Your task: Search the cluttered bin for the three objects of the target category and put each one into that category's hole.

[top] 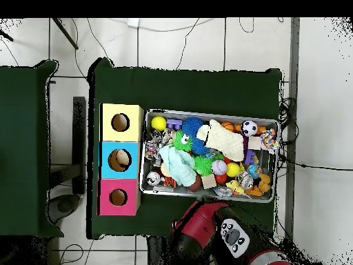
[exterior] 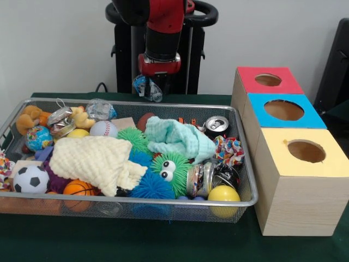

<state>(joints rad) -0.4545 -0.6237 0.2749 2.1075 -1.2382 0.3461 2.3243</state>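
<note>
Hanging above the wire bin [exterior: 248, 201], the gripper [exterior: 148, 87] clutches a crumpled plastic wrapper. Overhead hides this grasp. No writing is legible.

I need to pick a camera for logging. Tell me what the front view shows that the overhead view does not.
Front only: the gripper hanging above the bin's far rim, holding a crumpled blue and clear wrapper; the green toy's googly eyes; the drink can's top.

Overhead only: the whole green table, the floor cables, and a second green table beside it.

Both: the wire bin, the yellow, blue and red boxes with holes, the soccer ball and the cream cloth.
</note>
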